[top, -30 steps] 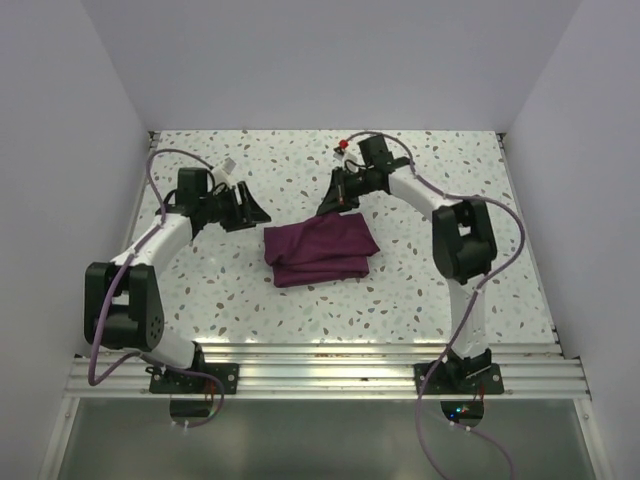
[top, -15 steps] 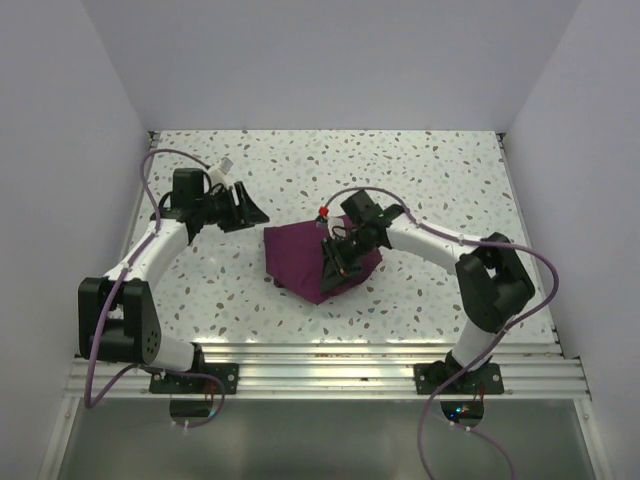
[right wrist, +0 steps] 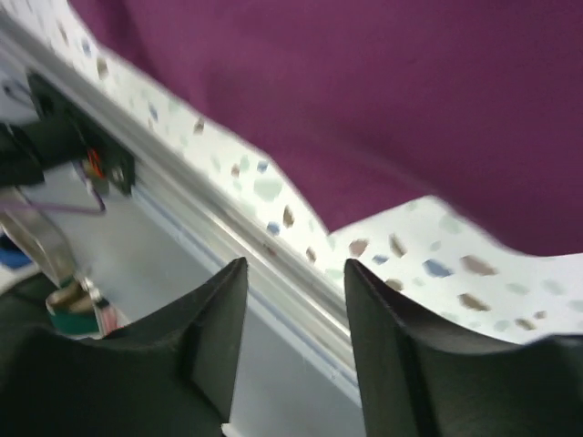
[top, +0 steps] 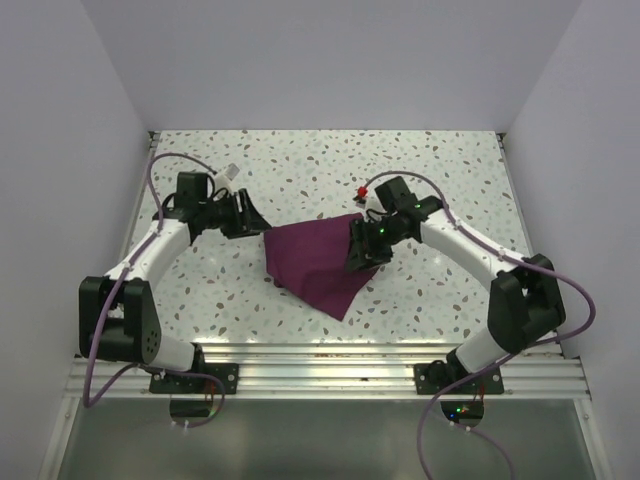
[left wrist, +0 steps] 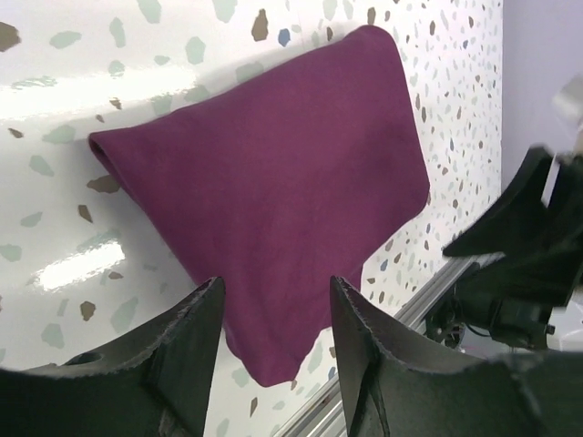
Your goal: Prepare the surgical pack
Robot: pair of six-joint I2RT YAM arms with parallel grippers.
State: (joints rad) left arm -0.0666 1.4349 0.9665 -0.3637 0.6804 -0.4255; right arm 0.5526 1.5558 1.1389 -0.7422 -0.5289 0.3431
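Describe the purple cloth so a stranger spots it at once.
On the speckled white table, look between the left gripper and the right gripper. The cloth lies there, one corner pointing at the near rail; its solid dark magenta stands out from everything around.

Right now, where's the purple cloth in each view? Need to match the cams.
Top external: purple cloth sits mid-frame, one corner pointing toward the aluminium rail.
Left wrist: purple cloth fills the centre; aluminium rail at lower right.
Right wrist: purple cloth spans the top, blurred; aluminium rail runs diagonally below it.
Shared landmark: the aluminium rail.
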